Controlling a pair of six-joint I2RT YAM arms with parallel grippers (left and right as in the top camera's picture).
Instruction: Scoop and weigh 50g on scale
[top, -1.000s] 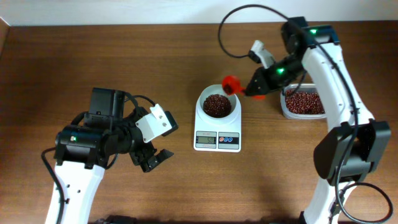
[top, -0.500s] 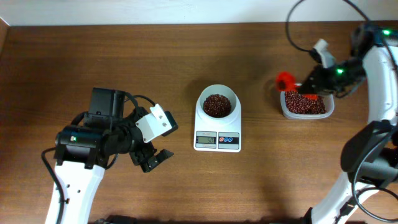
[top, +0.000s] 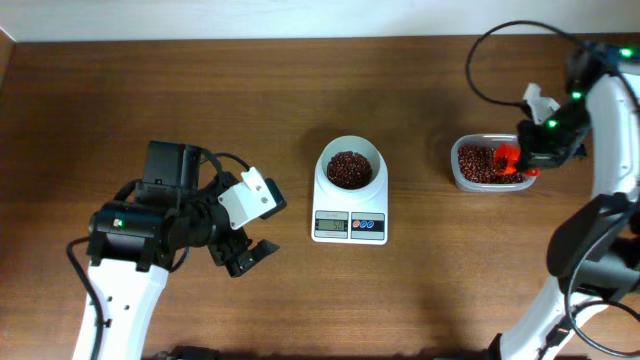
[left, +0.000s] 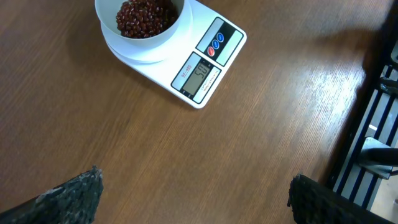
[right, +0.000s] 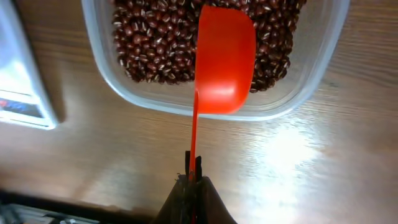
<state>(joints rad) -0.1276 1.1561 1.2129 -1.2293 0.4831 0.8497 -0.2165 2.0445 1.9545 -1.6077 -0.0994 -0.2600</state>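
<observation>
Right wrist view: right hand (right: 193, 182) clenches the scoop (right: 224, 62), beans (right: 149, 43) lying beyond it, under the scoop.

A brown wood-grain table (top: 200, 100) fills the overhead view, with a pale wall (top: 250, 18) strip along 12 o'clock. Seen from the right wrist, glare brightens it toward 4 o'clock.
</observation>
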